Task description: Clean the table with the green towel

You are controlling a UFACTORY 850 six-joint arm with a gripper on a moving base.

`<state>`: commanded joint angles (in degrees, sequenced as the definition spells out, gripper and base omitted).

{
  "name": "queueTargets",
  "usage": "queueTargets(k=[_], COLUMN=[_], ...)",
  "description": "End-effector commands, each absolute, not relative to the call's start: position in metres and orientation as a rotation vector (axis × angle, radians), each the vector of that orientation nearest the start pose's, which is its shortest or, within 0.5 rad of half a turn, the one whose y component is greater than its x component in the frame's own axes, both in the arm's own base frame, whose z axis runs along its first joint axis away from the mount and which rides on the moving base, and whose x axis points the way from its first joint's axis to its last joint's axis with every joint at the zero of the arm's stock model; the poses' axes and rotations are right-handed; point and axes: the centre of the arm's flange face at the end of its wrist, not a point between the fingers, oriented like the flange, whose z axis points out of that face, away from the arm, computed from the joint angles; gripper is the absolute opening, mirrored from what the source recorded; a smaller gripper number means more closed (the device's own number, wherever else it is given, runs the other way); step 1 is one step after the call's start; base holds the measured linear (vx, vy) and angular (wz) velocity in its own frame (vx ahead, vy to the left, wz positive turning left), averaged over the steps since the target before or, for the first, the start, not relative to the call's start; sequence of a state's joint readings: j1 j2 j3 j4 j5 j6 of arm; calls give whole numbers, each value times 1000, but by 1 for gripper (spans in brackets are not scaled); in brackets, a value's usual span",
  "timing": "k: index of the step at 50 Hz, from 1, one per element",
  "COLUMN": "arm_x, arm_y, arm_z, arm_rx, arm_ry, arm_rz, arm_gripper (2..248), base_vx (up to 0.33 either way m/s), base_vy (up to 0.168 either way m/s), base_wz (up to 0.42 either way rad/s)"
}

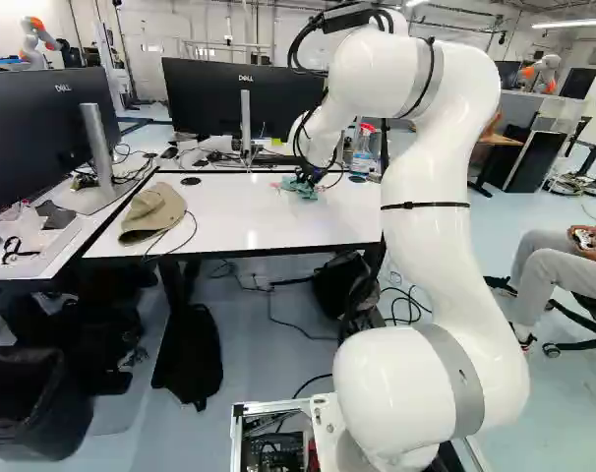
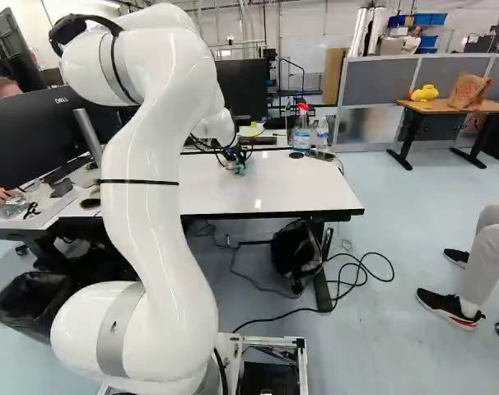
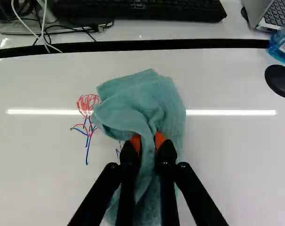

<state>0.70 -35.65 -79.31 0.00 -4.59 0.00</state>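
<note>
Gripper [image 2: 231, 155]: nearly closed, pinching a towel fold
Green towel [image 3: 166, 96]: beneath and ahead of fingers, long axis pointing forward, folded end foremost
Drawing [image 3: 87, 125]: left, beside towel
Keyboard [image 3: 138, 8]: farther ahead
Spray bottle [image 3: 282, 46]: ahead, right
Black disc [image 3: 280, 81]: right, nearer

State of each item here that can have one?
Gripper: shut on the green towel.
Green towel: bunched, pinched between the pads.
Red and blue drawing: unwiped where it shows beside the towel.
Table: marked by that drawing.
Spray bottle: upright.
Tan hat: lying on the table.
</note>
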Motion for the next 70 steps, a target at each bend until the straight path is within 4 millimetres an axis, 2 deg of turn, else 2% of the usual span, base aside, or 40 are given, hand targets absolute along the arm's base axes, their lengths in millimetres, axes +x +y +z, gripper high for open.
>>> queueTargets(k=[20,37,51,70], arm_x=[722,736,731,705], arm_y=[14,39,63,85], arm_z=[402,400,400,404], arm_rx=[-2936,-2915,-2904,-2906], arm_ry=[-28,-77,-124,-174], arm_rz=[-1099,-1118,-1109,-1067], arm_gripper=[55,55,55,55], base_vx=[0,0,0,0], base_vy=[0,0,0,0], base_wz=[0,0,0,0])
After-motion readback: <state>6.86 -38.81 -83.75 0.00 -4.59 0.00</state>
